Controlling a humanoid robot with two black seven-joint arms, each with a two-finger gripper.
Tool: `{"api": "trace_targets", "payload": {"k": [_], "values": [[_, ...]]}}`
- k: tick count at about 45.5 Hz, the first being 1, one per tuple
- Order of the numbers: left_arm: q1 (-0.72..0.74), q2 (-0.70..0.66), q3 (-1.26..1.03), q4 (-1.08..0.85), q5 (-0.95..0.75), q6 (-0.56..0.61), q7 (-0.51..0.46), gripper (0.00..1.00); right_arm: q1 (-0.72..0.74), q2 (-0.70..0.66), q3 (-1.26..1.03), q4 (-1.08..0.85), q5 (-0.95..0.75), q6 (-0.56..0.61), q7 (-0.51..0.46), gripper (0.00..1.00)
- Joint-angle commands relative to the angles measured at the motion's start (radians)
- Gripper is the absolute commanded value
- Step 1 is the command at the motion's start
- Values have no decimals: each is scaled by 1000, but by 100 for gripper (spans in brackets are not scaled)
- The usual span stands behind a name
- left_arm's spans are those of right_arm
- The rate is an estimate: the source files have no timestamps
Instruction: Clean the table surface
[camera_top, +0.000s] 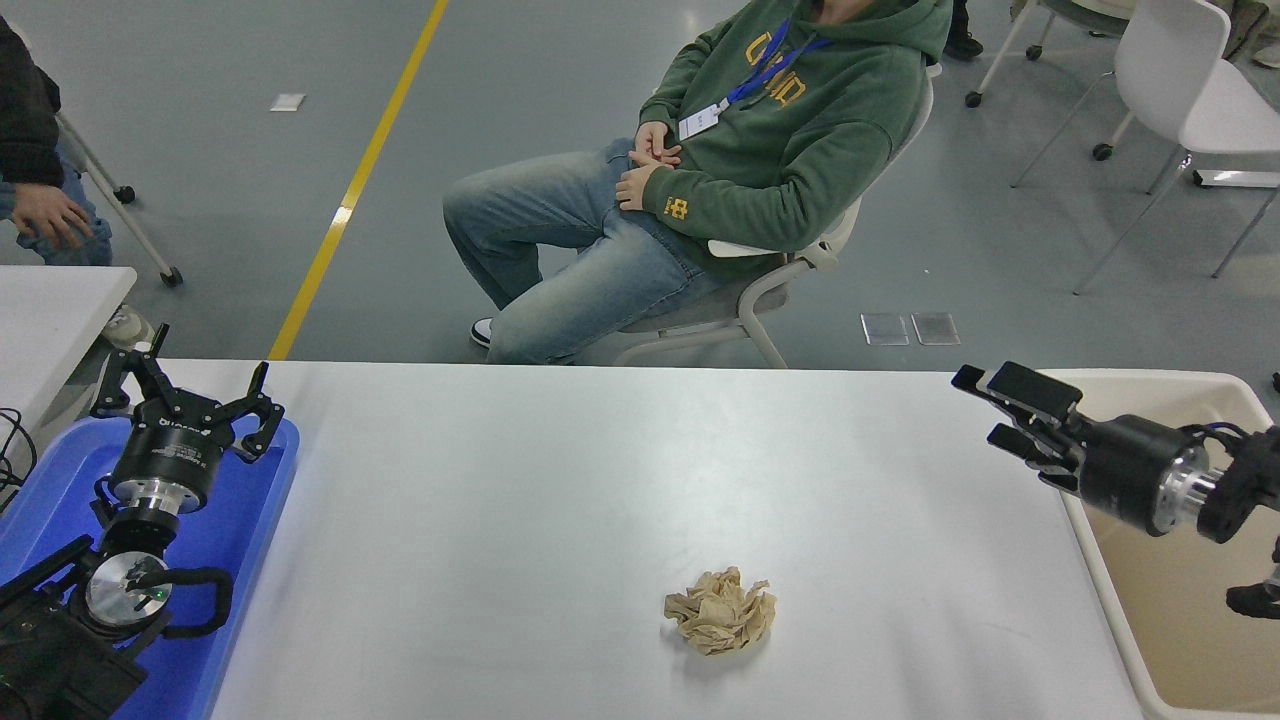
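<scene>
The white table surface (520, 520) fills the lower half of the head view. A crumpled beige paper ball (721, 625) lies on it, right of centre and near the front edge. My right gripper (981, 408) hovers above the table's right edge next to the bin. It is turned side-on, pointing left, open and holding nothing, well up and to the right of the paper ball. My left gripper (190, 396) is parked open over the blue tray at the lower left.
A blue tray (255, 520) sits at the table's left end. A beige plastic bin (1160, 379) stands off its right end. A person in a green hoodie (780, 130) sits on a chair beyond the far edge. A smaller white table corner (50, 310) is at the left.
</scene>
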Motion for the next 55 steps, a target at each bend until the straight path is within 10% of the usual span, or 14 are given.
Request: {"api": "trace_targets", "payload": {"k": [1,55], "values": [[0,0,0,0,0,0,0,100,81,-4,-139,59,-156,14,0,100],[0,0,0,0,1,0,0,100,446,548,-678,-196,-342,-44,-141,99]]}}
